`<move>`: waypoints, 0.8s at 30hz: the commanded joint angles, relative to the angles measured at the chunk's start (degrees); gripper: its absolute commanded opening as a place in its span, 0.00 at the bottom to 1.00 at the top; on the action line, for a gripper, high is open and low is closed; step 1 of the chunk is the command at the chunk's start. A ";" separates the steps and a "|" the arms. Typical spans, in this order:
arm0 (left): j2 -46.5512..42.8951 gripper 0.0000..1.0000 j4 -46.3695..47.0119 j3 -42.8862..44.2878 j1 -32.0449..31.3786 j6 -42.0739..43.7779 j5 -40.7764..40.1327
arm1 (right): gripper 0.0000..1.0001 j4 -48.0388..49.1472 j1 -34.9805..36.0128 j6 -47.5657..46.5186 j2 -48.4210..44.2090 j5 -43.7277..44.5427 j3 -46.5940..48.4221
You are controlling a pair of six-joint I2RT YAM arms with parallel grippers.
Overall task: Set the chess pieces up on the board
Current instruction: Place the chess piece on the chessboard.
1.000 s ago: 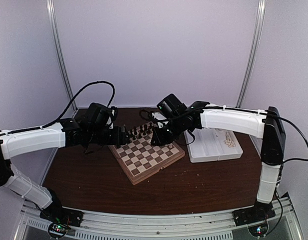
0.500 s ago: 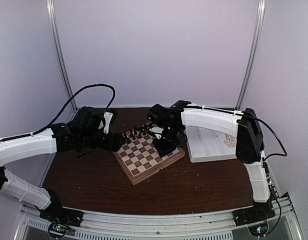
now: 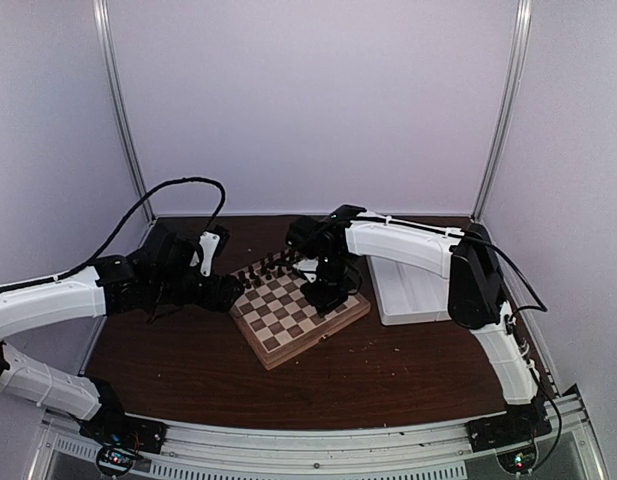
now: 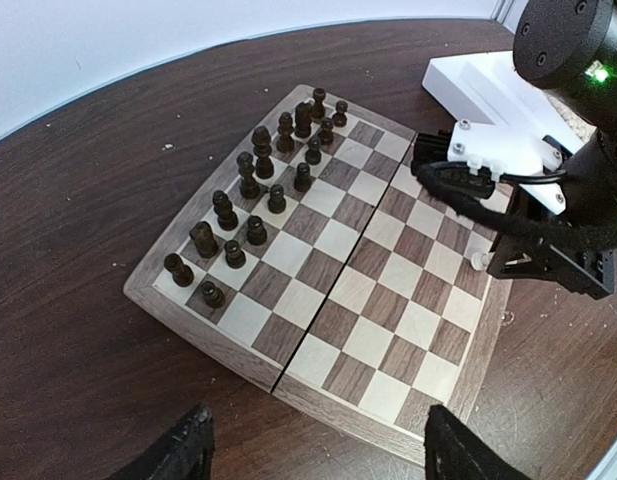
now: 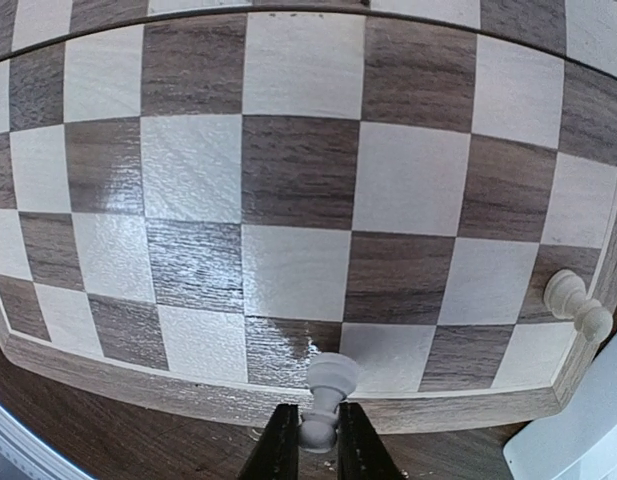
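The board point(image 3: 288, 357) lies at an angle mid-table, with dark pieces point(image 3: 273, 268) along its far-left side. My right gripper point(image 5: 320, 432) is shut on the head of a cream-white pawn point(image 5: 329, 380). Its base points down at the board's edge row point(image 5: 288, 350). Another white pawn point(image 5: 576, 303) stands on the edge square next to the corner, a few squares away. My left gripper point(image 4: 318, 462) is open and empty, well above the table just off the board's rim point(image 4: 328, 405).
A white tray point(image 3: 413, 295) sits right of the board, close to the right arm. The dark pieces point(image 4: 258, 190) fill two rows on the far side. The right arm point(image 3: 398, 240) reaches across the board's right half. Small crumbs dot the brown table point(image 3: 388, 345).
The right arm came down over the board's right edge, carrying the pawn. The left arm drew back to the left, off the board, its jaws a little wider.
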 commanded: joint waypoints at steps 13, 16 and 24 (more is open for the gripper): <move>0.49 0.82 1.86 0.43 -0.07 3.22 2.84 | 0.44 4.55 -0.22 0.02 -6.75 3.00 -2.46; 2.53 0.83 1.57 1.92 -0.07 4.14 5.94 | 0.43 10.49 -0.51 0.10 -12.98 4.40 -7.45; 12.78 0.82 -2.45 10.61 -1.48 4.24 9.92 | 0.44 22.89 -3.68 2.33 -30.41 7.45 -24.31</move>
